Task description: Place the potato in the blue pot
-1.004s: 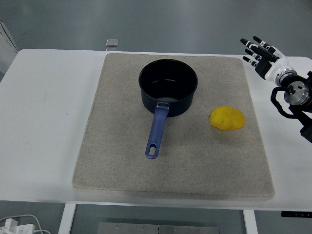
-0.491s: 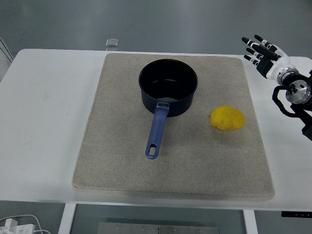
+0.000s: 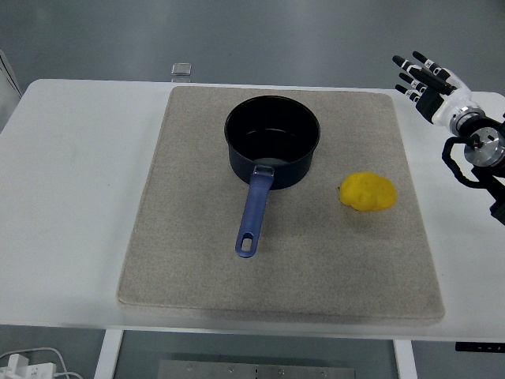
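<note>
Overhead, a yellow potato (image 3: 368,193) lay on a beige mat (image 3: 189,260), right of the empty blue pot (image 3: 272,142). At the surface's far right, the right hand (image 3: 432,87) hovered, fingers (image 3: 412,69) spread, holding nothing.

Lab: white table (image 3: 79,197), grey floor (image 3: 237,39)
</note>
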You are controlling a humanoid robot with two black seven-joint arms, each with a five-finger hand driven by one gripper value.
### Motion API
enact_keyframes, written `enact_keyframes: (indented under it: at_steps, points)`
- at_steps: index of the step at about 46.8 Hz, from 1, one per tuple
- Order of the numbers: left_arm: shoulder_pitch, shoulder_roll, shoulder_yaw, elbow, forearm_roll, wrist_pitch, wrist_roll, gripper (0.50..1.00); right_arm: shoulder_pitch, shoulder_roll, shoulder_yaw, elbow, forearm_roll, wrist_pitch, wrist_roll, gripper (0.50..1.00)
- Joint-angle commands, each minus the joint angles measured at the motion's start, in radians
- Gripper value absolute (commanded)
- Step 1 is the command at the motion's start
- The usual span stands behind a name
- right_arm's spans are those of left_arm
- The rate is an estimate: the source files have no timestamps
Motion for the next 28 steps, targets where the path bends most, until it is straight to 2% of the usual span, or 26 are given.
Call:
enact_keyframes:
  at_steps: [1, 5, 10, 16, 20, 28]
  points:
    - [0.0, 0.0, 0.0, -0.001, 0.0, 0.0, 0.0, 1.0, 0.002, 0.0, 0.005, 0.0, 0.002, -0.012, 0.006, 0.944]
    - [0.0, 0.0, 0.0, 0.001, 0.0, 0.0, 0.0, 1.0, 0.004, 0.001, -0.004, 0.005, -0.001, -0.042, 0.025, 0.944]
    - [0.0, 0.0, 0.0, 0.001, 0.0, 0.0, 0.0, 1.0, 0.001, -0.029, -0.007, 0.074, -0.036, -0.035, 0.035, 0.944]
    - [0.0, 0.0, 0.0, -0.001, 0.0, 0.0, 0.0, 1.0, 0.001, -0.08, -0.007, 0.197, -0.237, -0.061, 0.086, 0.942]
    - [0.0, 0.0, 0.0, 0.001, 0.0, 0.0, 0.0, 1.0, 0.001, -0.12, -0.007, 0.278, -0.351, -0.093, 0.091, 0.942]
    - [0.0, 0.0, 0.0, 0.001, 0.0, 0.0, 0.0, 1.0, 0.001, -0.212, -0.059, 0.424, -0.515, -0.098, 0.094, 0.942]
